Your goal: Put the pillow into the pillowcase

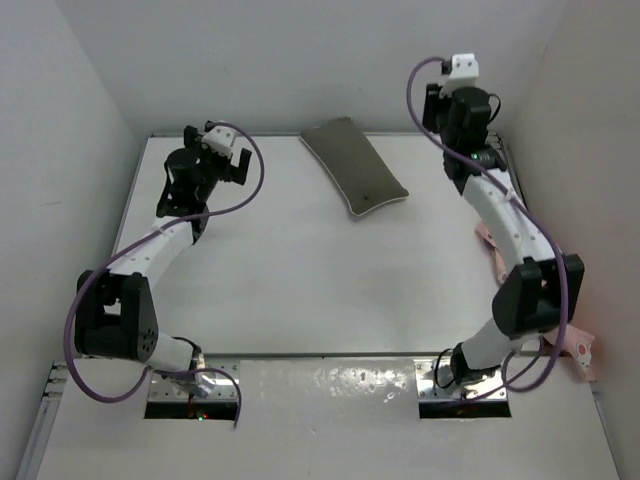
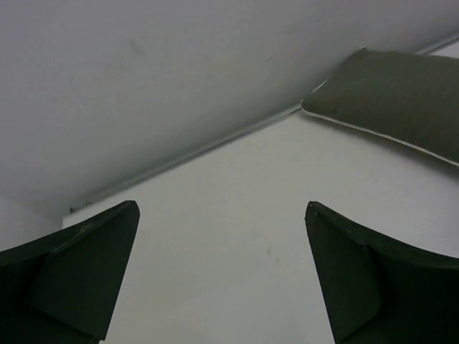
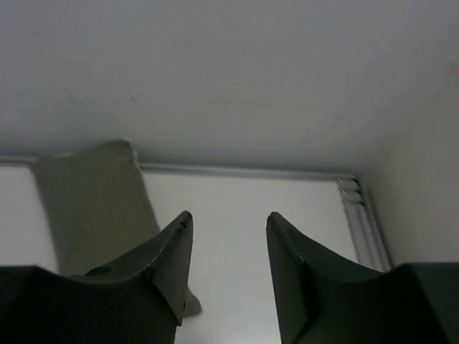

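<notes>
Grey-olive pillow (image 1: 353,165) flat, long axis far-left to near-right, left end effector (image 2: 222,209) wide apart, right end effector (image 3: 228,218) partly apart

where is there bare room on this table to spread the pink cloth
The widest bare patch is the middle of the white table, bordered by the flat grey-olive pillow at the far side and the table's near edge. Crowded: the right edge, where the pink printed pillowcase lies under the right arm.
</notes>
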Tool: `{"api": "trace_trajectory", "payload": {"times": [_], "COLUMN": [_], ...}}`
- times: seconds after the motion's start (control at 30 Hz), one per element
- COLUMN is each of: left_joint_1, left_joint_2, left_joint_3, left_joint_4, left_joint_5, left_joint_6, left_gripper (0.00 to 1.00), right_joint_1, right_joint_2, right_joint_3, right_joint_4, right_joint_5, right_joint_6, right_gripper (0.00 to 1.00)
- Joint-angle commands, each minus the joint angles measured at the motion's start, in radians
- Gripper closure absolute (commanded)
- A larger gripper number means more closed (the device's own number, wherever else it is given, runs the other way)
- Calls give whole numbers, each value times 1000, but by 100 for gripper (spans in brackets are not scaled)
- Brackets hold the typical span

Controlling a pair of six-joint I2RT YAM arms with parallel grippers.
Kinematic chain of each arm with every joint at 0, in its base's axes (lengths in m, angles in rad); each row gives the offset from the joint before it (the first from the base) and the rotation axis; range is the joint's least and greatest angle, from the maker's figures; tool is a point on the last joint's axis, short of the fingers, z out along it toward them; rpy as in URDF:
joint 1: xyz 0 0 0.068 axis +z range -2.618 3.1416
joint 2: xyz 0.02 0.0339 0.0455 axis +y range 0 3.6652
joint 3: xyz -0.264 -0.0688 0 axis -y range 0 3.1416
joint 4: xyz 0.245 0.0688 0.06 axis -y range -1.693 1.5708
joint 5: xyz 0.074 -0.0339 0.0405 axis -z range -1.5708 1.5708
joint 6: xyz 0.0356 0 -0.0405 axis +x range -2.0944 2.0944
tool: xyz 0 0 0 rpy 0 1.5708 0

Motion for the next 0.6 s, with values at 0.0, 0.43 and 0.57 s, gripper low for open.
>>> {"api": "trace_trajectory", "payload": {"times": [0.0,0.43,0.57], "left_joint_1": [-1,-50,-50], "left_joint_2": [14,-139,-125], "left_joint_3": [-39,-254,-257], "left_joint_4": [-44,-39,-21], "left_joint_5": [-149,-147,-149], "left_joint_6": [-225,-153,-131], "left_gripper": [0,0,0], "right_joint_1": [-23,-270,-213], "right_joint_2": [190,363,339], "right_joint_3": [235,153,113], "right_joint_4": [-342,-798,-581], "right_joint_5": [-268,319,-70], "right_joint_6": [240,520,383], "right_gripper": [55,1,1]}}
